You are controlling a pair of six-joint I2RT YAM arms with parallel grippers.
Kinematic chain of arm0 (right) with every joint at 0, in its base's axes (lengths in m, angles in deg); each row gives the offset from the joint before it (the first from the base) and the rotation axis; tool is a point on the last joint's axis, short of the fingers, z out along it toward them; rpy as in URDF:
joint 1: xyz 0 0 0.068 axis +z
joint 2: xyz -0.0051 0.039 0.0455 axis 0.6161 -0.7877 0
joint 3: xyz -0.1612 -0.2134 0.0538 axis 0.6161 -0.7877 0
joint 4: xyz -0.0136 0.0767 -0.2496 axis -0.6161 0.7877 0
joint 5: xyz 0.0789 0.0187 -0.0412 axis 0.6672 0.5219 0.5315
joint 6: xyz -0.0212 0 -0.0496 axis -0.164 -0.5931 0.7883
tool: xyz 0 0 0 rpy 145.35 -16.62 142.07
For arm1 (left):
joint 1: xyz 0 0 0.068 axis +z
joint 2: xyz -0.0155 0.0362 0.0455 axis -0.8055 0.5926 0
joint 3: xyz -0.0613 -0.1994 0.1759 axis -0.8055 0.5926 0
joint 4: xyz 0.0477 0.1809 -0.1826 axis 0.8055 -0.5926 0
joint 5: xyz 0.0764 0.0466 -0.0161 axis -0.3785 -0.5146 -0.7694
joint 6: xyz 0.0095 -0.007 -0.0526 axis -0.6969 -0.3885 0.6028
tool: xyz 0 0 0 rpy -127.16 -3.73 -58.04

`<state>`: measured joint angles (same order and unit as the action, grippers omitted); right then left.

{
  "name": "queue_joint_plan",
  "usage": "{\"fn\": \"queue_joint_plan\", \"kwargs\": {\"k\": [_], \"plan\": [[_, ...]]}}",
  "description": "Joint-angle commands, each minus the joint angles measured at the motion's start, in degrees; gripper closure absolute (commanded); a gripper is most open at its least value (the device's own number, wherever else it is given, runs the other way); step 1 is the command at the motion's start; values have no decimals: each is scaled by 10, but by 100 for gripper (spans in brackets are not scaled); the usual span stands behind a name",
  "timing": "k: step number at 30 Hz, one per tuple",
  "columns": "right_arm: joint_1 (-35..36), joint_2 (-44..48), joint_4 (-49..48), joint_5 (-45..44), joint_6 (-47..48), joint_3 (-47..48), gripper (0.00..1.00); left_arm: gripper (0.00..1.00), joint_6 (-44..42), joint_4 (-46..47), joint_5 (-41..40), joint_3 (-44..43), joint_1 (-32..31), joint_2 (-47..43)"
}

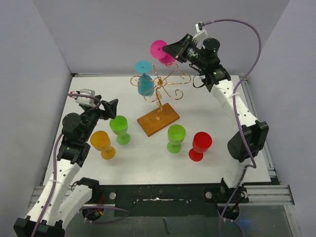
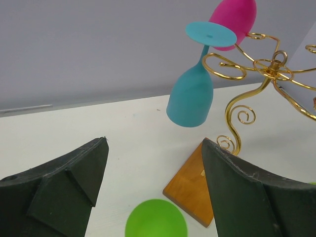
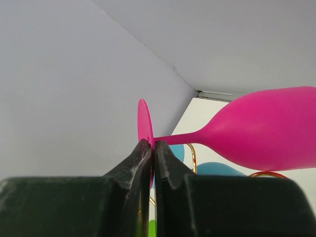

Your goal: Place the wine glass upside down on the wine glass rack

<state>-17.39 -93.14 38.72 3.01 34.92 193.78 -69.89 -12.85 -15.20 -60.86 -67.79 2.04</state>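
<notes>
The white flat surface [image 1: 212,106] sits boxed in on three sides by plain pale grey walls [image 1: 98,29], and a metal rail [image 1: 163,190] runs along its near edge, where the two arms are bolted. A purple cable [image 1: 247,29] loops up from the right arm against the back wall.

Near the middle of the surface stands the thin gold wire wine glass rack [image 1: 170,91] with curled scroll arms, its stem fixed to a flat rectangular brown wooden base [image 1: 158,119] that lies at an angle to the walls. A teal plastic wine glass [image 1: 145,84] hangs upside down from one of its left-hand arms, foot on top.

The magenta plastic wine glass [image 1: 163,52] is up in the air at the far side of the rack, tilted, with its round foot uppermost. The right pincer [image 3: 152,145] is pinched onto its thin stem right at the foot (the fingertips are nearly touching each other around it). From the left wrist view the bowl sits just beside a far scroll arm; I cannot tell whether it touches.

The left pincer [image 2: 154,143] is spread wide and holds nothing, hovering high above a lime green plastic wine glass [image 1: 119,128] that stands upright. Close by on its left stands an orange plastic wine glass [image 1: 102,143]. A second green plastic wine glass [image 1: 176,137] and a red plastic wine glass [image 1: 201,144] stand side by side nearer the right arm, in front of the base.
</notes>
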Motion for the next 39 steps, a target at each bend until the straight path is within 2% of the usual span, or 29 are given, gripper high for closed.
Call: {"fn": "queue_joint_plan", "kwargs": {"k": [1, 21, 39], "plan": [[4, 27, -16, 40, -30, -5, 100, 25, 0, 46, 13, 1, 4, -11], [9, 29, 0, 46, -43, -30, 100, 25, 1, 51, 4, 7, 4, -15], [23, 73, 29, -46, -26, -71, 100, 25, -2, 52, -6, 11, 3, -20]]}}
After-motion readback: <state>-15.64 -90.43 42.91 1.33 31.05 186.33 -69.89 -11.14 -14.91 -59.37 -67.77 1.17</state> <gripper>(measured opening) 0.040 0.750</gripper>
